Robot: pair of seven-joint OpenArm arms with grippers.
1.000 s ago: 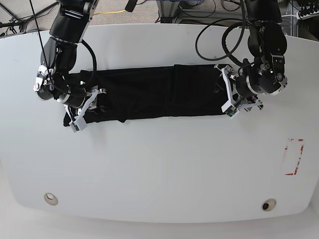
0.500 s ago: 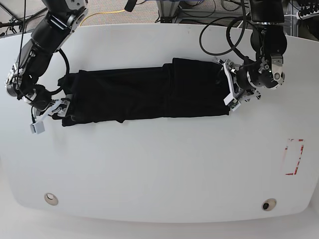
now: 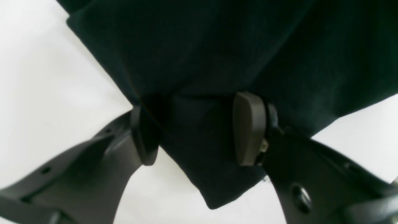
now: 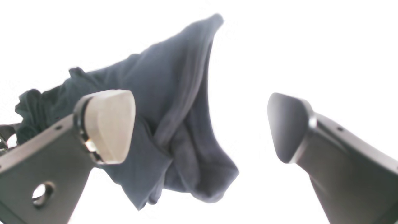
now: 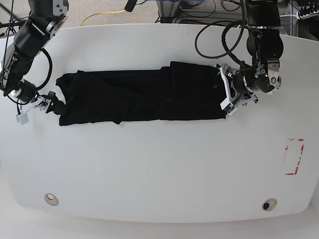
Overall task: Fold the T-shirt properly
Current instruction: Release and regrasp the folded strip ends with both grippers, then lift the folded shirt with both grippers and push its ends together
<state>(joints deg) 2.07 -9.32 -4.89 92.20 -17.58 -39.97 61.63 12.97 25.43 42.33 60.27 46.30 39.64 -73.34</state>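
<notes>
At the tabletop's right-hand end, left claw: its jaws straddle the T-shirt hem end, one pad above the cloth and one below in the left wrist view; whether they truly bite the fabric I cannot tell.
Left claw close up: dark fabric fills the gap between the pads, with a folded corner hanging down past them toward the white surface.
Right claw: spread wide and empty, set just off the T-shirt's other end, near the tabletop's left edge.
Right claw close up: a rumpled, bunched corner of cloth lies between and beyond the open pads, touched by neither as far as shows.
T-shirt: a long black band lying flat across the middle of the tabletop, running left to right, nearer the far edge than the near one.
Step in hand, as I judge it: taking both ends so the band can be folded end over end.
Doing it well: gather every layer of the bunched left corner before closing, match both claws' height, and lift evenly so the limp cloth does not slide or twist.
</notes>
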